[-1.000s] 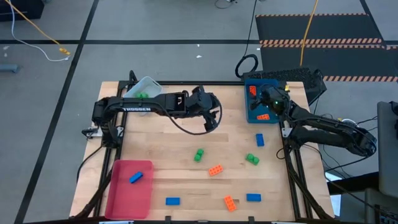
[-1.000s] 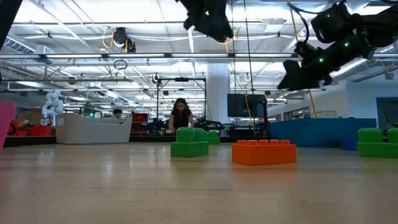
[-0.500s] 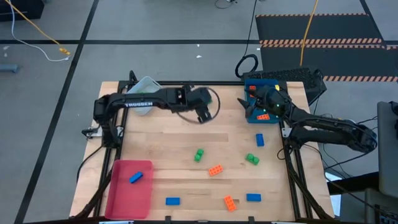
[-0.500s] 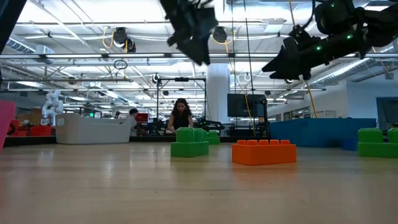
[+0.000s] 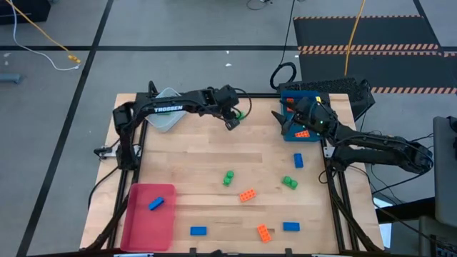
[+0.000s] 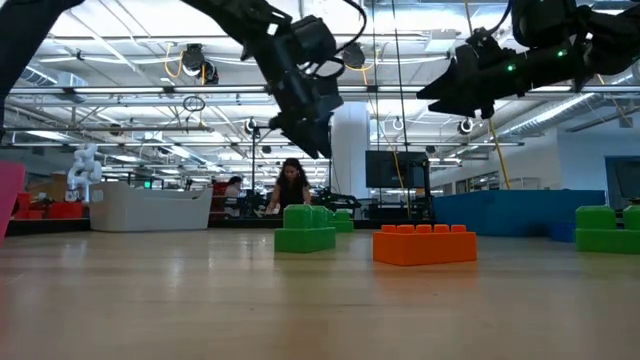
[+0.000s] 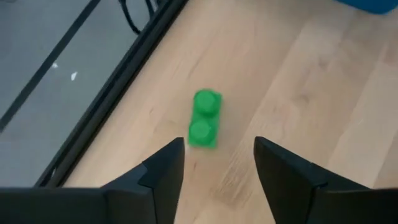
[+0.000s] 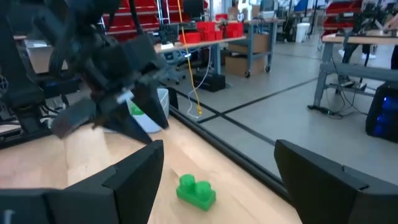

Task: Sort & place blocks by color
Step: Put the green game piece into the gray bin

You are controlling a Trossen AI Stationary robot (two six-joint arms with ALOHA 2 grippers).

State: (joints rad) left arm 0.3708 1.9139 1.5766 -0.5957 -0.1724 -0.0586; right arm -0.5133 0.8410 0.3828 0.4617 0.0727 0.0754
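A green two-stud brick lies on the wood near the table's far edge. My left gripper hangs open above it, one finger on either side, not touching; it also shows in the high view. My right gripper is open and empty at the left edge of the blue tray, which holds two orange bricks. Green, orange and blue bricks lie on the table's middle and near part.
A pale tray with a green brick stands at the far left, partly under my left arm. A red tray at the near left holds a blue brick. More bricks lie near the front edge.
My left gripper has swung toward the table's far edge and come down, and now stands over the green brick. My right gripper has gone from over the blue tray toward the table's left, to the tray's left edge.
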